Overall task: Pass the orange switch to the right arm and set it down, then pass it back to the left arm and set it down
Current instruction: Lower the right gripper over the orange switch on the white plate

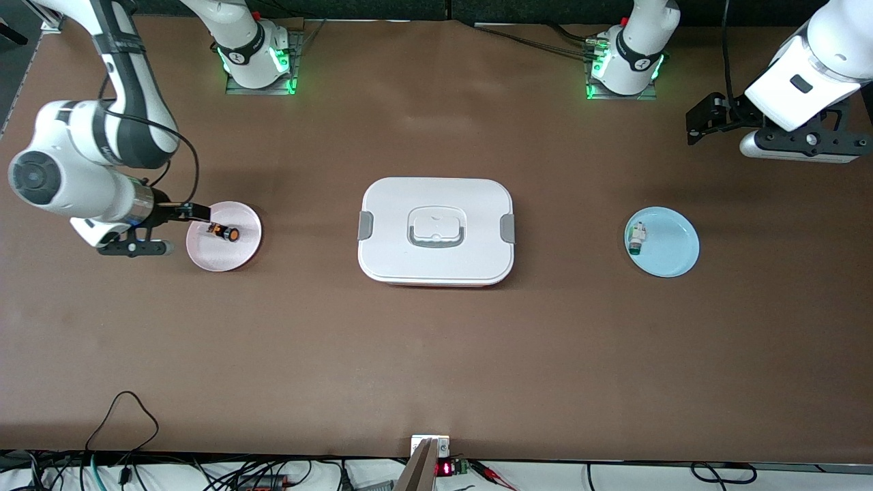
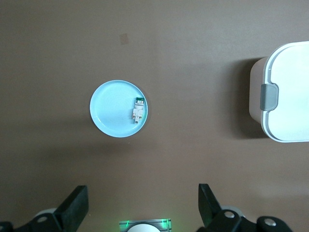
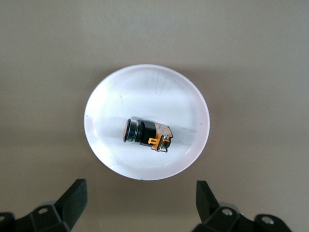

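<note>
the small black cylindrical orange switch with its round orange cap [image 1: 224,232] is lying on its side in the round pink plate [image 1: 240,256], toward the right arm's end of the brown bench [image 1: 436,354]. in the right wrist view the orange switch [image 3: 146,133] is sitting near the middle of the pink plate [image 3: 188,101], cap end pointing one way and a yellowish-orange fitting at the other end.

the right gripper [image 1: 187,213] is hanging well above the bench near the edge of the pink plate, still short of the switch and not holding it; its jaws are standing open, and the two black fingers [image 3: 72,200] are showing wide apart with nothing between them.

the large white rounded-rectangle lidded box with grey side latches [image 1: 436,230] is sitting in the middle of the bench, well apart from both plates (its lid is on, the grey-rimmed handle recess facing up).

toward the left arm's end, a small white switch with a green end [image 1: 637,239] is lying in a round light-blue plate [image 1: 672,252].

the left gripper [image 1: 702,123] is waiting high over bare bench near its base, jaws open and empty, its fingers [image 2: 75,205] spread wide in the left wrist view.
</note>
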`<action>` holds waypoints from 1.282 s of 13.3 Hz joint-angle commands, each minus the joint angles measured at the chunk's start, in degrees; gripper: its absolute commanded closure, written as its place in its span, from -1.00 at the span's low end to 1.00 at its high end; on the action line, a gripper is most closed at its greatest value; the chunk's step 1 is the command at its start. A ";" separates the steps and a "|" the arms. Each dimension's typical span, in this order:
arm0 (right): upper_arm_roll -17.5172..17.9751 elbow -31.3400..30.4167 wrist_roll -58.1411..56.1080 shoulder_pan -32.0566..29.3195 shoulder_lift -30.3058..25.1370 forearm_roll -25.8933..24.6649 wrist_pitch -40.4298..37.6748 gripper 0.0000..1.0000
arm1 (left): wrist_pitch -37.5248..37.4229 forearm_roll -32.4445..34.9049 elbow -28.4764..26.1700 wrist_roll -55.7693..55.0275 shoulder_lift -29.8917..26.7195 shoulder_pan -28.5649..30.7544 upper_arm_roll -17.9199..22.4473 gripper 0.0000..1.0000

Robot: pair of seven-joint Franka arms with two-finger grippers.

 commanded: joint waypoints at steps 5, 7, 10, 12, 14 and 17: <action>0.47 -6.42 0.59 -1.14 1.32 0.79 7.67 -1.00 | -1.05 -0.64 0.87 0.44 0.11 0.30 -0.18 -1.00; 0.47 -6.42 0.59 -1.14 2.99 0.87 9.86 -1.00 | -1.05 -0.64 0.87 0.44 0.11 0.30 -0.18 -1.00; 0.47 -6.15 0.59 -1.41 4.49 4.28 11.80 -1.00 | -1.05 -0.64 0.87 0.44 0.11 0.30 -0.18 -1.00; 0.38 -6.15 0.41 -1.50 5.36 4.30 13.30 -1.00 | -1.05 -0.64 0.87 0.44 0.02 0.21 -0.18 -1.00; 0.38 -6.15 -0.20 -2.02 6.42 4.30 14.87 -1.00 | -1.14 -0.64 0.87 0.44 0.02 0.30 -0.18 -1.00; 0.47 -6.07 -0.12 -2.55 7.12 4.39 16.11 -1.00 | -1.49 -0.64 0.96 0.52 0.11 0.30 -0.18 -1.00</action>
